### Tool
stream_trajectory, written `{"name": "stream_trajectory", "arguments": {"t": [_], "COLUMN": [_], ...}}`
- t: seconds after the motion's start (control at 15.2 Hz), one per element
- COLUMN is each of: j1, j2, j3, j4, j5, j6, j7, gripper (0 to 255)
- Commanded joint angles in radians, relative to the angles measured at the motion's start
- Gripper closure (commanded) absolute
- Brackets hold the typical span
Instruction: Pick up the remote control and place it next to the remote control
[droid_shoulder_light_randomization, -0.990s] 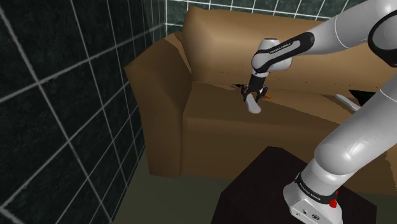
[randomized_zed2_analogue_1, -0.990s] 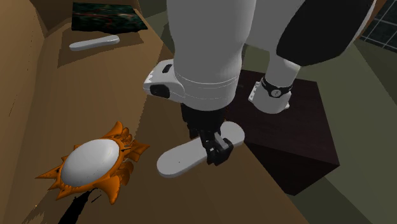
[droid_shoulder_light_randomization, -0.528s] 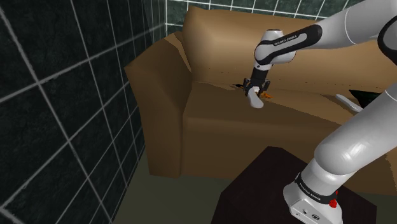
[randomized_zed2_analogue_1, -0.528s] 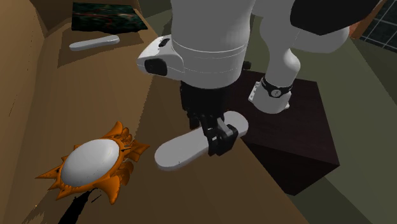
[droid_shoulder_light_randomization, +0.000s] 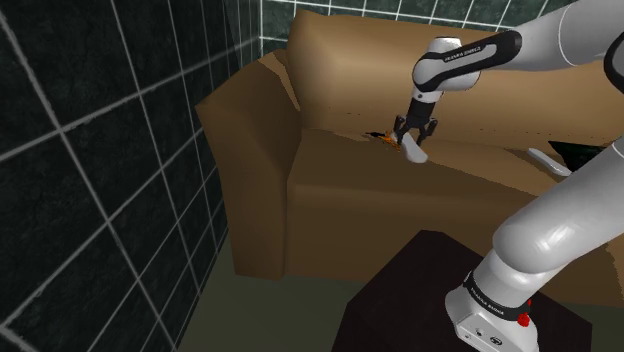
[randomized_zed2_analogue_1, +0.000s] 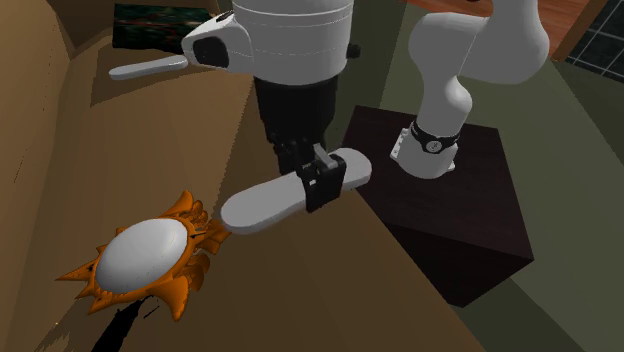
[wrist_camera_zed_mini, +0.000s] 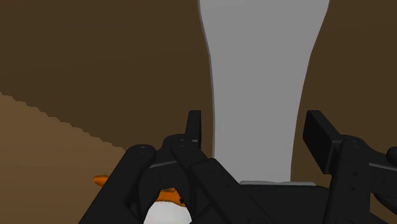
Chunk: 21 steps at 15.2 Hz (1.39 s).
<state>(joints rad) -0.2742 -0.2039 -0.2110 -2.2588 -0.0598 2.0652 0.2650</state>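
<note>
A pale grey remote control (randomized_zed2_analogue_1: 260, 203) hangs above the brown sofa seat (randomized_zed2_analogue_1: 300, 290), clasped near one end by my black gripper (randomized_zed2_analogue_1: 320, 182), which is shut on it. In the shoulder view the gripper (droid_shoulder_light_randomization: 413, 140) holds the remote (droid_shoulder_light_randomization: 416, 153) just over the seat, in front of the backrest. In the wrist view the remote (wrist_camera_zed_mini: 261, 83) runs long and straight out from between the gripper (wrist_camera_zed_mini: 254, 124) fingers. A second pale remote (randomized_zed2_analogue_1: 150, 67) lies flat on the seat farther along; it also shows at the shoulder view's right (droid_shoulder_light_randomization: 545, 160).
An orange spiky object with a white oval middle (randomized_zed2_analogue_1: 145, 255) lies on the seat close beside the held remote. A dark patterned cushion (randomized_zed2_analogue_1: 165, 25) sits behind the second remote. The dark stand (randomized_zed2_analogue_1: 455, 200) is in front of the sofa. Dark tiled walls (droid_shoulder_light_randomization: 90, 170) enclose the corner.
The gripper has risen with the remote off the seat and carried it toward the shoulder view's right, nearer the second remote. The orange object has not moved.
</note>
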Motion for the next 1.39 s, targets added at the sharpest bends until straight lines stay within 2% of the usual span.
{"name": "stream_trajectory", "arguments": {"t": [0.0, 0.73, 1.32], "j1": [-0.022, -0.136, -0.228], "j2": [-0.002, 0.052, 0.199], "j3": [-0.03, -0.202, -0.333], "j4": [0.002, 0.083, 0.252], "j5": [-0.007, -0.017, 0.052], "j6": [-0.002, -0.02, -0.051], "j7": [-0.05, -0.333, -0.591], "gripper": [255, 255, 255]}}
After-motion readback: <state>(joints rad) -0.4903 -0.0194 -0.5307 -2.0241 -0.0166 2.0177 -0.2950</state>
